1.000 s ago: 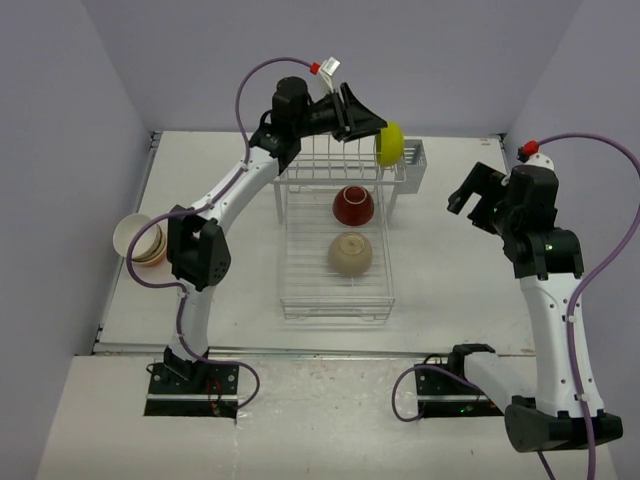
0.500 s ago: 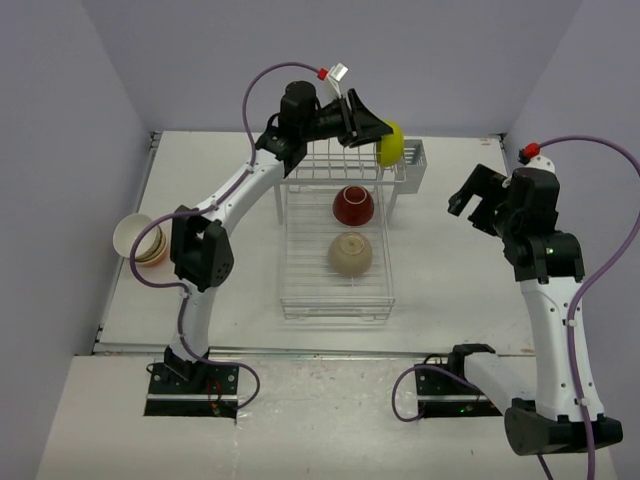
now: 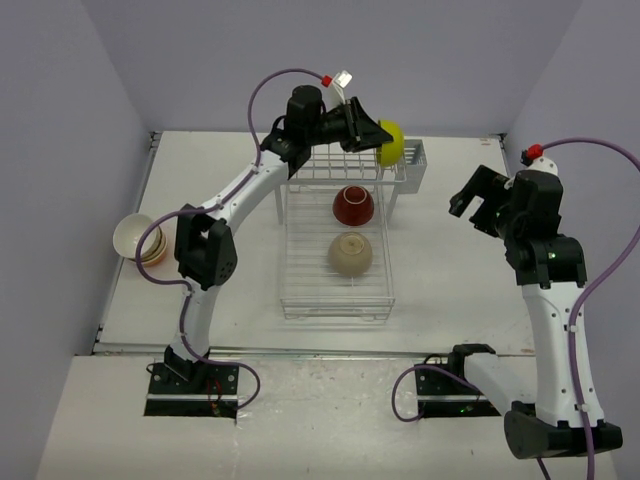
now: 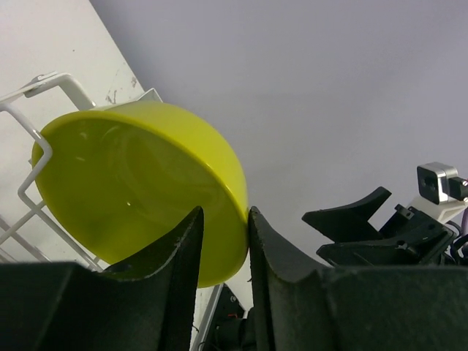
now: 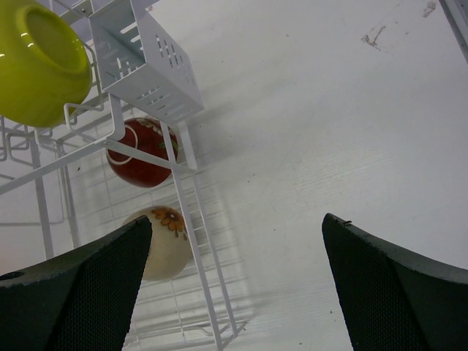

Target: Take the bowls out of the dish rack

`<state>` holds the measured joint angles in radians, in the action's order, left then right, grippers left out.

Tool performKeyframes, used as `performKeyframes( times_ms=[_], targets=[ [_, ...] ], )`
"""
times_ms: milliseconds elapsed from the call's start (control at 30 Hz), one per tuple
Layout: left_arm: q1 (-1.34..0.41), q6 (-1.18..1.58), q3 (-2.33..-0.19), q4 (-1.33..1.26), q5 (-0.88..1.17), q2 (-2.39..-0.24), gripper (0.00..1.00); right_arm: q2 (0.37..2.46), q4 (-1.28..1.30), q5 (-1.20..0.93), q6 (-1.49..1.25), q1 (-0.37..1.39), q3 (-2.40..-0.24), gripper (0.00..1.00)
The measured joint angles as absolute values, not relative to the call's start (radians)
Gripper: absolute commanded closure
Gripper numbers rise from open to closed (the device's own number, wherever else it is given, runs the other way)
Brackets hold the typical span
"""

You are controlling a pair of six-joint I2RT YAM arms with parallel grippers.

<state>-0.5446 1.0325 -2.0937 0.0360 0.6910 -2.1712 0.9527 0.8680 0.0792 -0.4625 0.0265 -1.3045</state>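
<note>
At the dish rack (image 5: 150,69) tines, left gripper (image 4: 225,213) is closing around lime-yellow bowl (image 4: 131,186) rim; right gripper (image 5: 234,219) gapes empty.

The lime-yellow bowl (image 4: 139,183) is gleaming, smooth and glossy, catching soft highlights. The dark red bowl (image 5: 142,157) is shining likewise, while the beige bowl (image 5: 167,245) is looking duller. The dish rack (image 3: 335,300) is showing white coated wire; its cutlery basket (image 5: 146,58) is looking like perforated white plastic. The right end effector (image 5: 235,219) is showing matt black, finely grained fingers (image 5: 380,292). The tabletop (image 5: 329,110) is appearing matt white, slightly scuffed.
</note>
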Motion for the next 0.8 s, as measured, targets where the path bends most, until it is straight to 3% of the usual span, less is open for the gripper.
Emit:
performKeyframes(
  times_ms=[267,400,667,800],
  targets=[
    [-0.546,1.033,-2.104,0.040,0.691,-2.178,0.66,0.953,0.868,0.075,-0.460,0.027,-1.304,0.01],
    [-0.546,1.035,-2.112,0.042,0.691,-2.179,0.72,0.953,0.868,0.065,-0.460,0.027,-1.304,0.01],
    [-0.551,1.037,-2.129,0.044,0.692,-2.179,0.97,0.953,0.868,0.060,-0.460,0.026,-1.304,0.01],
    [-0.552,1.041,-2.130,0.044,0.695,-2.179,1.00,0.953,0.868,0.059,-0.460,0.026,-1.304,0.01]
  ],
)
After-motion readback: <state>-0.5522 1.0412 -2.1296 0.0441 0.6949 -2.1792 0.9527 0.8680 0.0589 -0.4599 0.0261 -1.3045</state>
